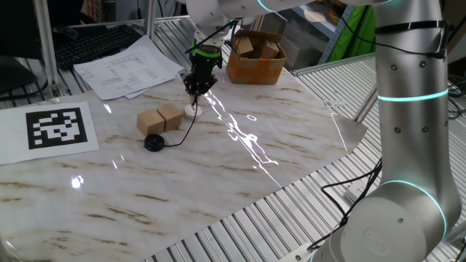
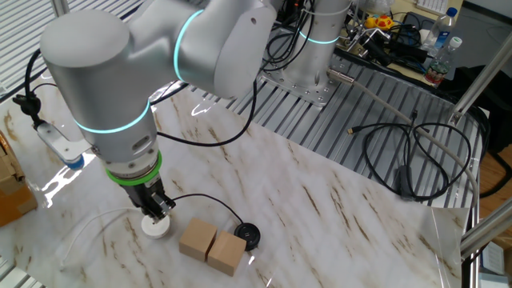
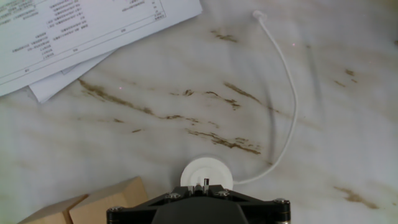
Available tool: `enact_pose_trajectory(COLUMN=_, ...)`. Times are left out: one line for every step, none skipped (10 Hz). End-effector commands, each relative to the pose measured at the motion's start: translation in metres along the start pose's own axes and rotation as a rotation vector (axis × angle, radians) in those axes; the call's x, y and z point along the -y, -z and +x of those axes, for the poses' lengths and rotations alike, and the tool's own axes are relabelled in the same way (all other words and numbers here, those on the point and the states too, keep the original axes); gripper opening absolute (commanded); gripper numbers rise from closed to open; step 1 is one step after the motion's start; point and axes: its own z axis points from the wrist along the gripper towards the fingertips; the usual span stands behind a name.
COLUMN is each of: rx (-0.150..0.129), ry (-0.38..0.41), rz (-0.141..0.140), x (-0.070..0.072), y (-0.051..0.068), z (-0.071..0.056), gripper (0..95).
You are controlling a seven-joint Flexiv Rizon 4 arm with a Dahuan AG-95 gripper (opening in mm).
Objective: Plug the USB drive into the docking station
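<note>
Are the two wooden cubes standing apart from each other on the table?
No, in the other fixed view the two wooden cubes stand side by side and touch, next to the black round puck.

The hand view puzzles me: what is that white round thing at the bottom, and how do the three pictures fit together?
All three show one grey robot arm at a marble table. Two cameras watch from opposite sides; the third sits on the hand, looking down past it. The white disc is the docking station, with a thin white cord. The hand is right above it, apparently gripping the USB drive, whose black cable runs to a black puck. Nearby lie two wooden cubes, some papers and a cardboard box.
</note>
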Motion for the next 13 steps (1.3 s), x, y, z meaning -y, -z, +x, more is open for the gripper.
enact_pose_trajectory(rx=0.001, ry=-0.001, rz=0.009, x=0.0003, y=0.0, z=-0.0003, gripper=0.0)
enact_pose_trajectory(rx=0.002, ry=0.001, rz=0.01, x=0.0004, y=-0.001, z=-0.0004, gripper=0.0)
enact_pose_trajectory(rx=0.003, ry=0.0, rz=0.01, x=0.0003, y=-0.0019, z=-0.0005, gripper=0.0)
enact_pose_trajectory(rx=0.004, ry=0.0, rz=0.01, x=0.0006, y=-0.0032, z=-0.0005, gripper=0.0)
enact_pose_trajectory(rx=0.005, ry=0.0, rz=0.01, x=0.0009, y=-0.0039, z=-0.0006, gripper=0.0)
enact_pose_trajectory(rx=0.008, ry=0.004, rz=0.016, x=0.0017, y=-0.0051, z=-0.0006, gripper=0.0)
enact_pose_trajectory(rx=0.01, ry=0.008, rz=0.018, x=0.0021, y=-0.0058, z=-0.0006, gripper=0.0)
enact_pose_trajectory(rx=0.012, ry=0.016, rz=0.019, x=0.0031, y=-0.0068, z=-0.0006, gripper=0.0)
enact_pose_trajectory(rx=0.013, ry=0.018, rz=0.022, x=0.0031, y=-0.0077, z=-0.0008, gripper=0.0)
enact_pose_trajectory(rx=0.013, ry=0.022, rz=0.024, x=0.0033, y=-0.008, z=-0.001, gripper=0.0)
enact_pose_trajectory(rx=0.013, ry=0.024, rz=0.025, x=0.004, y=-0.0081, z=-0.0011, gripper=0.0)
enact_pose_trajectory(rx=0.014, ry=0.029, rz=0.024, x=0.0064, y=-0.0086, z=-0.001, gripper=0.0)
enact_pose_trajectory(rx=0.014, ry=0.032, rz=0.022, x=0.0082, y=-0.0094, z=-0.0009, gripper=0.0)
